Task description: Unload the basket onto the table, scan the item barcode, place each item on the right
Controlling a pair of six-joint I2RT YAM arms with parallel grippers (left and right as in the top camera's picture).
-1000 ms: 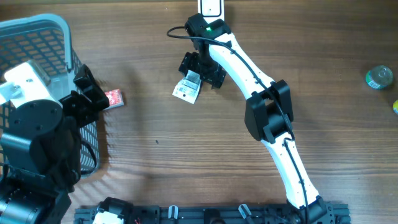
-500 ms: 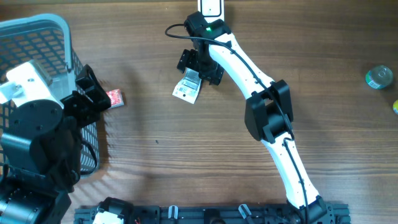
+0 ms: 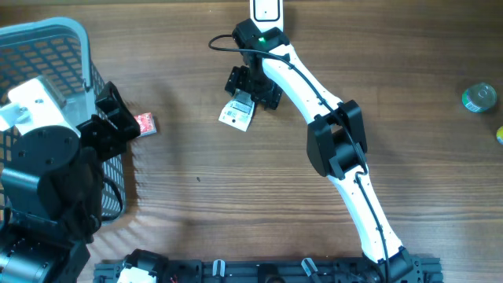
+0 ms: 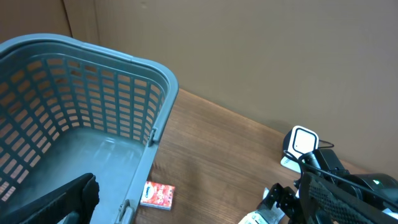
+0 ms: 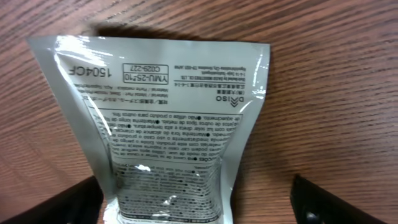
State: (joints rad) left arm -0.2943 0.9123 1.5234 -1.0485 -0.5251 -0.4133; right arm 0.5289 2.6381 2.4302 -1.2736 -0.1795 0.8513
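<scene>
A silver printed pouch [image 3: 236,116] lies flat on the wooden table at the top centre. My right gripper [image 3: 253,86] hovers over its upper end. In the right wrist view the pouch [image 5: 168,124] fills the middle, and my right gripper [image 5: 196,208] is open, its dark fingers [image 5: 326,202] standing to either side of the pouch and apart from it. The white scanner [image 3: 267,8] stands just behind, at the table's far edge. My left gripper [image 3: 118,116] is open and empty beside the basket. Both of its fingers [image 4: 68,199] show low in the left wrist view.
A grey-blue mesh basket [image 3: 82,47] stands at the far left. A small red packet [image 3: 145,123] lies beside it, right by the left gripper. A round greenish tin [image 3: 479,97] and another small item [image 3: 499,135] sit at the right edge.
The right gripper has edged slightly left over the pouch and its jaws have narrowed a little. The left arm has not moved.
</scene>
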